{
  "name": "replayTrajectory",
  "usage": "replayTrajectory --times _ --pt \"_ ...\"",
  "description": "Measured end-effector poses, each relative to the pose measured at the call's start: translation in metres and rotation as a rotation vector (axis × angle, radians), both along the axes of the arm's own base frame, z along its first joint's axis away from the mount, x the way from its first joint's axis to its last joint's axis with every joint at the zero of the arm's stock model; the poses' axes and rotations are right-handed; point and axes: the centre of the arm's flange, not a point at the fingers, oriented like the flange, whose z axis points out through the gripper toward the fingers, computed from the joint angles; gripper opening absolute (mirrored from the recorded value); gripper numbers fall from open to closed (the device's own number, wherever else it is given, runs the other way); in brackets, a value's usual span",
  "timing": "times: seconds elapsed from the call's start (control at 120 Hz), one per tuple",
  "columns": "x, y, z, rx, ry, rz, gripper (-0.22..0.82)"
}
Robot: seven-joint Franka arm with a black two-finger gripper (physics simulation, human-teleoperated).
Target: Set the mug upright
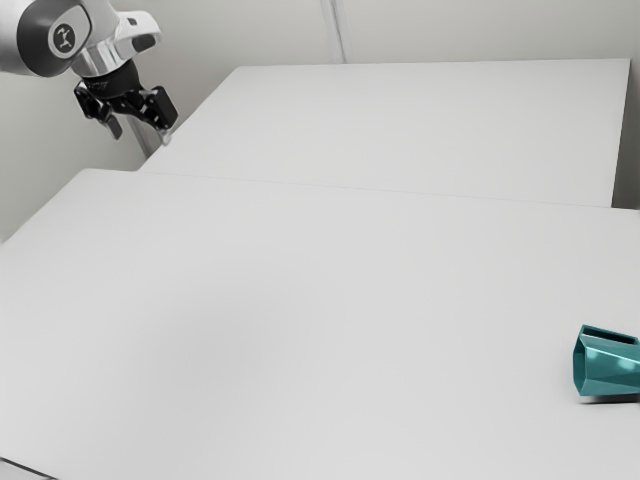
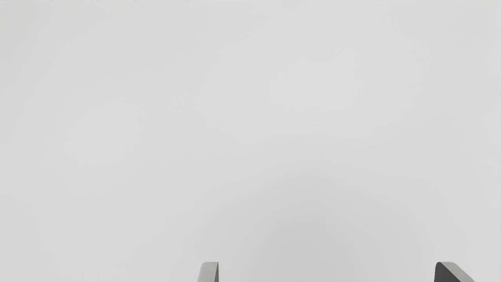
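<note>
Teal mug [image 1: 612,367] lying on its side, well apart from the raised, released pincer [image 1: 141,134].

Nearest the exterior camera, the mug rests on the white table [image 1: 300,300] at the exterior view's right edge, which cuts off part of its faceted body; a thin dark shadow runs along its underside. Farther back, toward the exterior view's upper left, the black pincer hangs in the air from the white arm [image 1: 95,60], with a broad stretch of tabletop between it and the mug. In the wrist view its fingers [image 2: 208,272] stand wide apart, nothing between them. Beyond lie a second white surface [image 1: 430,120] and a pale wall [image 1: 480,25].
</note>
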Motion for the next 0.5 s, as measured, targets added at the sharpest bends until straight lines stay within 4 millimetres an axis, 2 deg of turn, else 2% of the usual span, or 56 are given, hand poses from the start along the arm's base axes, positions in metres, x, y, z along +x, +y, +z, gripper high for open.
replayTrajectory --times 0.15,0.292,0.367,0.5 --pt "0.001 -0.002 0.0 -0.007 -0.009 -0.019 0.6" --pt "0.004 -0.017 -0.003 -0.055 -0.009 -0.051 0.6" --pt "0.013 -0.027 -0.02 -0.072 0.022 -0.068 0.6" --pt "0.034 -0.061 -0.069 -0.139 0.116 -0.111 0.6"
